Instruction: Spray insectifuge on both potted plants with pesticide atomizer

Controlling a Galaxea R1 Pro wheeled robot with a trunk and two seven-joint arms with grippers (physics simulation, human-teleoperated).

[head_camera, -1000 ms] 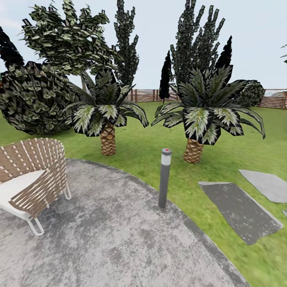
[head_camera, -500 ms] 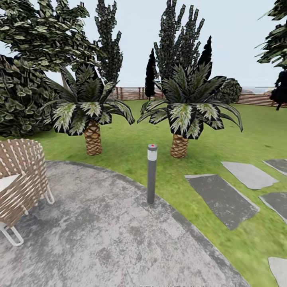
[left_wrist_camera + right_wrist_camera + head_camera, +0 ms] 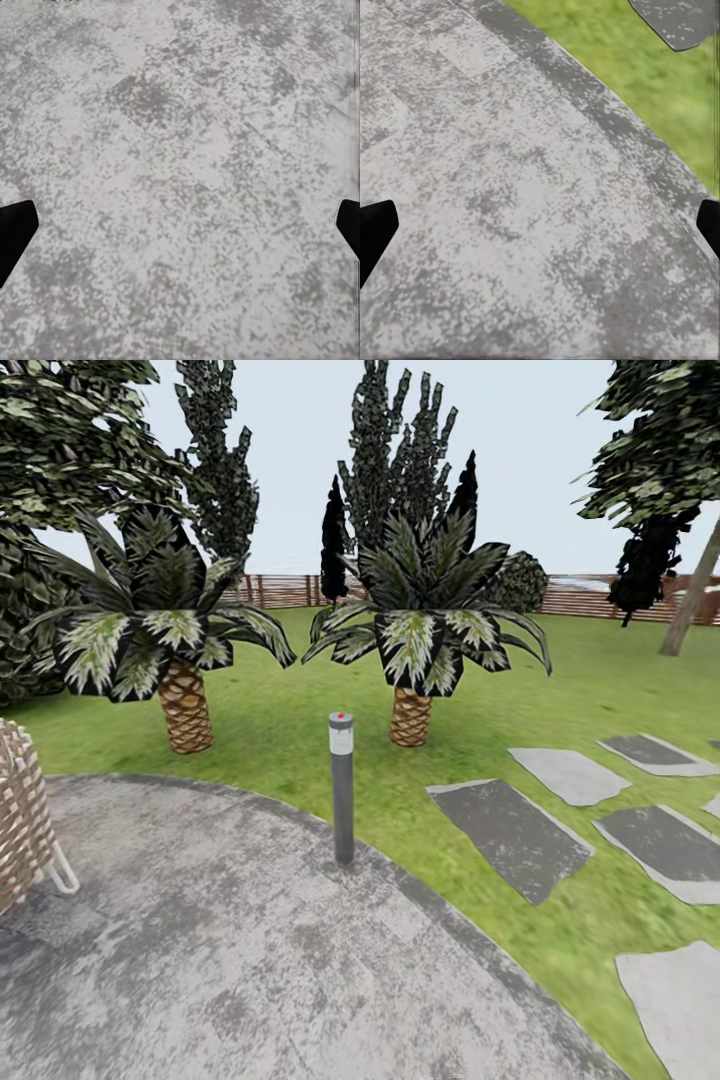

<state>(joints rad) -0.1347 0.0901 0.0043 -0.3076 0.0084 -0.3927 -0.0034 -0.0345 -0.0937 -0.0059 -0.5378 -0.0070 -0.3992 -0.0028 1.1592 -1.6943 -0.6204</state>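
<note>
Patio [image 3: 510, 195] lies under both spread tools.

Woven chair [image 3: 22, 815]: cut off at the head view's left edge; one side and a white leg show.
Left gripper [image 3: 180, 232]: dark fingertips [image 3: 13, 236] clipped at the frame edges.
Right gripper [image 3: 540, 232]: likewise clipped.
Far fence [image 3: 600, 598]: slats blurred, possibly wooden.
</note>
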